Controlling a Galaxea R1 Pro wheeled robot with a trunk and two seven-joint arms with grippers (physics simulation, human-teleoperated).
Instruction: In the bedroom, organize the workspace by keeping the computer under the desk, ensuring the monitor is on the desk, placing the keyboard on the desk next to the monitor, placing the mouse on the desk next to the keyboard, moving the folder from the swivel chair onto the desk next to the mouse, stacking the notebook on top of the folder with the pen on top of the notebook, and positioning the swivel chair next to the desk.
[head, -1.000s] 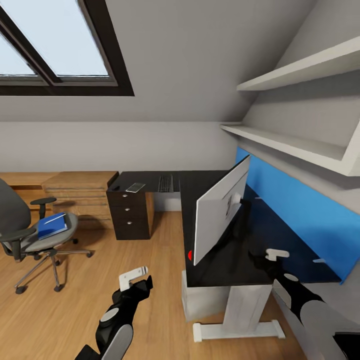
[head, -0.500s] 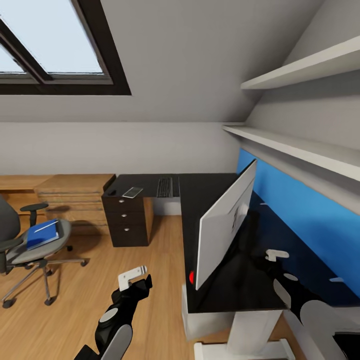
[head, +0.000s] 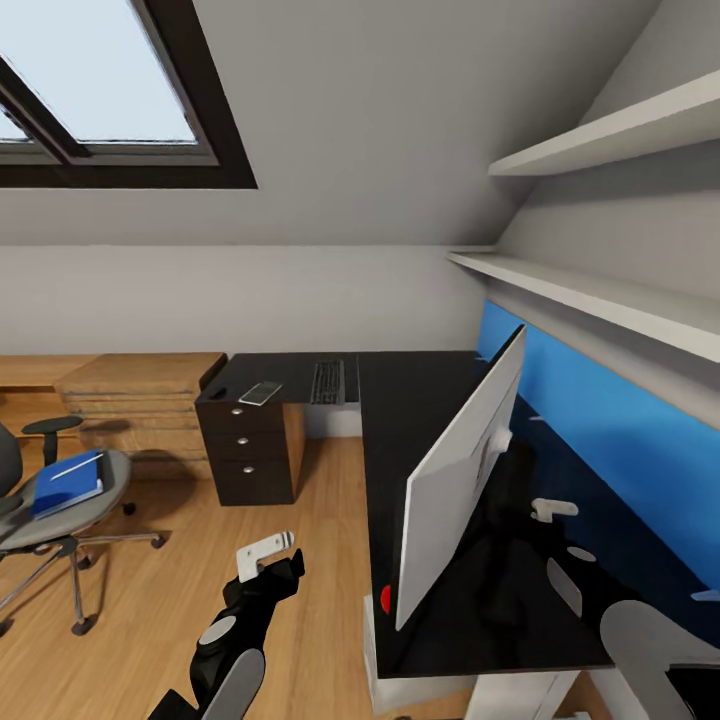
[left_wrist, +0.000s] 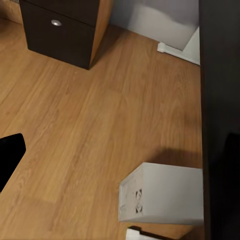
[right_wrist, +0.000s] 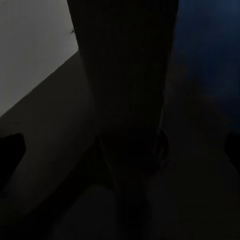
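We stand at the near end of the desk, the monitor upright on it with its white back toward us. Our right gripper hovers over the desktop just behind the screen; the right wrist view is too dark to tell whether the fingers are apart or together. Our left gripper hangs over the wood floor, carrying nothing; finger gap also unclear. The keyboard lies on the far wing, the notebook near it above the drawers. The folder sits on the chair, well apart from the desk. The computer rests on the floor at the desk's edge. We judge the monitor needs care: approach slowly, avoid nudging the stand, keep the screen from tipping.
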